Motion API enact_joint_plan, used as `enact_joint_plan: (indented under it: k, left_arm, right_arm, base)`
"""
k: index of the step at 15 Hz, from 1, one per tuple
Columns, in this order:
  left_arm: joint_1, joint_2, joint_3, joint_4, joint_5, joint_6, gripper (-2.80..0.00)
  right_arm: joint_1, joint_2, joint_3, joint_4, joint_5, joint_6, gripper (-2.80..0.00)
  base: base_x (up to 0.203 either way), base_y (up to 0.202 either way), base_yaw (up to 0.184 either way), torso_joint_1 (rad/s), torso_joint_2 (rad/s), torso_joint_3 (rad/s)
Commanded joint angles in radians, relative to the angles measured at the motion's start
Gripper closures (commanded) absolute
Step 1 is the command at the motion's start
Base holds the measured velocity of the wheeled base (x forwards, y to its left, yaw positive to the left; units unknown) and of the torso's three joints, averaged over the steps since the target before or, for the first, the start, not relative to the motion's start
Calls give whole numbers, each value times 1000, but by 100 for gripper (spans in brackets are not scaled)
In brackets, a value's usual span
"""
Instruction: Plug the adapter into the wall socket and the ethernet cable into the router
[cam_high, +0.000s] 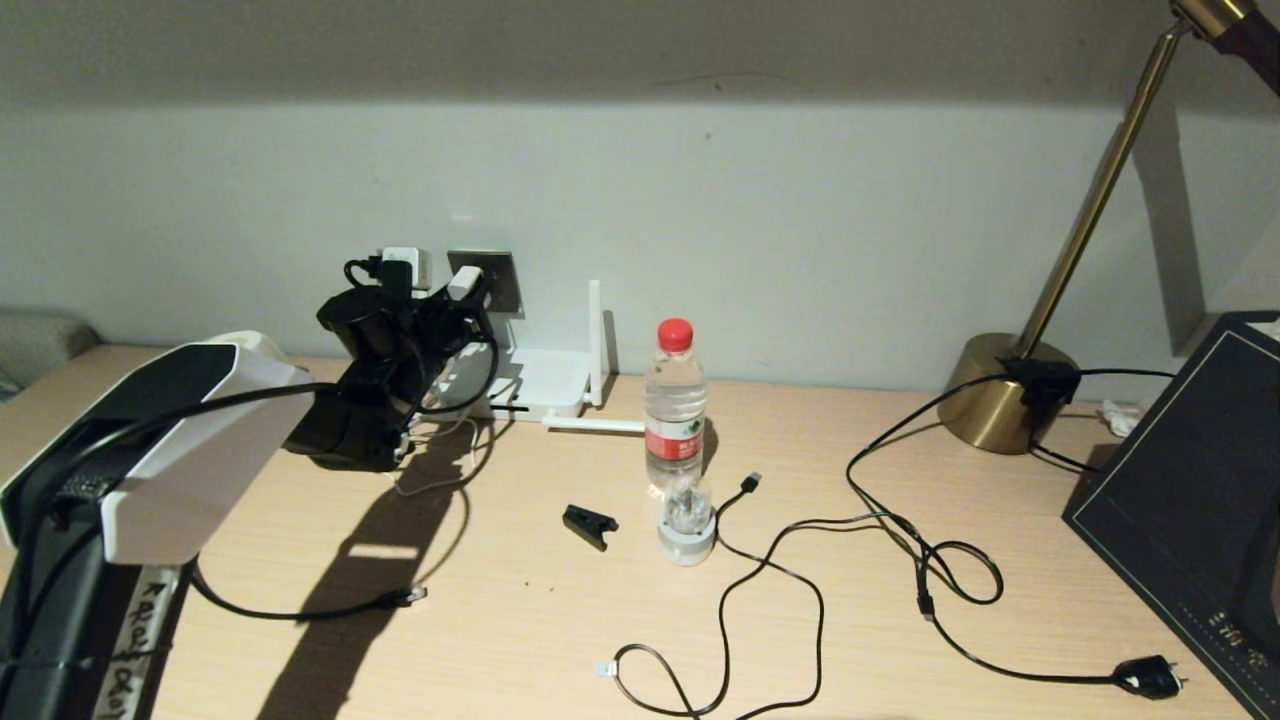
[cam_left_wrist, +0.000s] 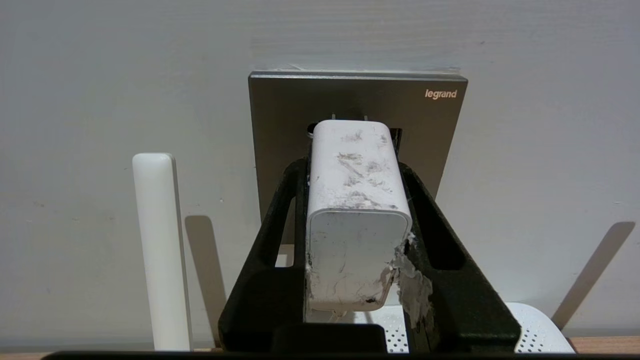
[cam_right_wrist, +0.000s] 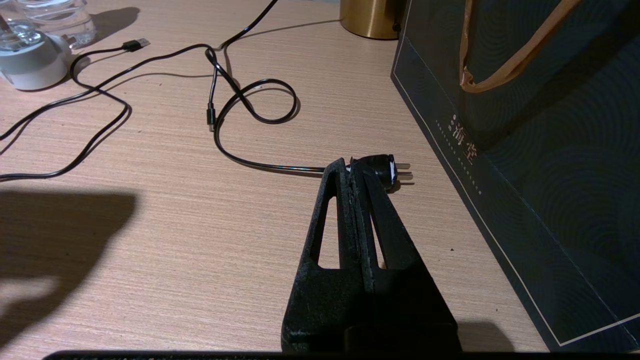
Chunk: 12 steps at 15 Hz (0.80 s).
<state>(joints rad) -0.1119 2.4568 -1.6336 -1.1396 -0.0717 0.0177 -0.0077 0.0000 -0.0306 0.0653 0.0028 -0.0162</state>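
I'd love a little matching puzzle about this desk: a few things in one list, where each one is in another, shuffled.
Things:
1. small white cube-shaped adapter
2. clear water bottle with red cap
3. black mains plug on a black cord
4. black ethernet cable tip

Places:
A. lying near the desk's front right corner
B. clamped in the left hand, at the grey wall socket
C. lying loose in the arm's shadow
D. standing mid-desk, right of the flat white router

Pairs: 1-B, 2-D, 3-A, 4-C
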Motion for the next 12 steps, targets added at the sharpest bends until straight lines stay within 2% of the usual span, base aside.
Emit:
enact_joint_plan:
  k: [1, 12]
  left_arm:
    - [0, 3, -2, -6, -1, 0, 0]
    - [0, 10, -9, -3, -2, 0, 0]
  right_arm:
    - [0, 0, 0, 1, 0, -1, 0]
    - [0, 0, 0, 1, 0, -1, 0]
  base:
    - [0, 0, 0, 0, 0, 0]
    - [0, 0, 0, 0, 0, 0]
